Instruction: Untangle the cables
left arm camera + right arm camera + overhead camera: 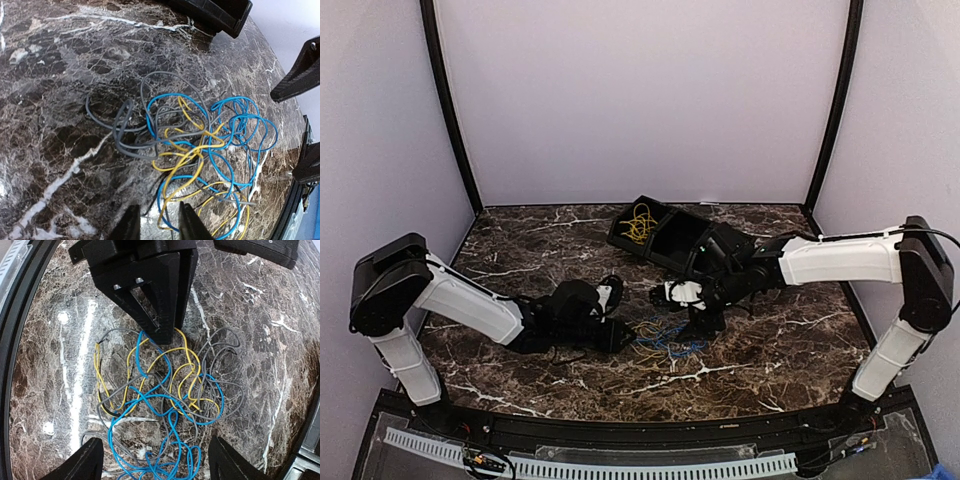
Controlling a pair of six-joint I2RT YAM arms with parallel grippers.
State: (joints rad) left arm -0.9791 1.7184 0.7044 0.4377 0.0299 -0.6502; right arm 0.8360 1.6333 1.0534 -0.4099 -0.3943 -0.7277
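Observation:
The cables (665, 340) lie in one loose tangle on the marble table: yellow (187, 160), blue (240, 120) and grey (125, 125) wires looped through each other. My left gripper (625, 338) is low at the tangle's left edge. In the left wrist view its gripper (160, 227) is narrowly open, with a yellow wire end and a blue loop lying between the fingertips. My right gripper (705, 322) hovers over the tangle's right side. In the right wrist view it (157, 465) is wide open and empty above blue (175, 425) and yellow (96, 368) loops.
A black three-compartment bin (620, 235) stands behind the tangle, with a bundle of yellow wire (638, 225) in its left compartment. The left gripper (155, 290) fills the top of the right wrist view. Grey walls close in the table.

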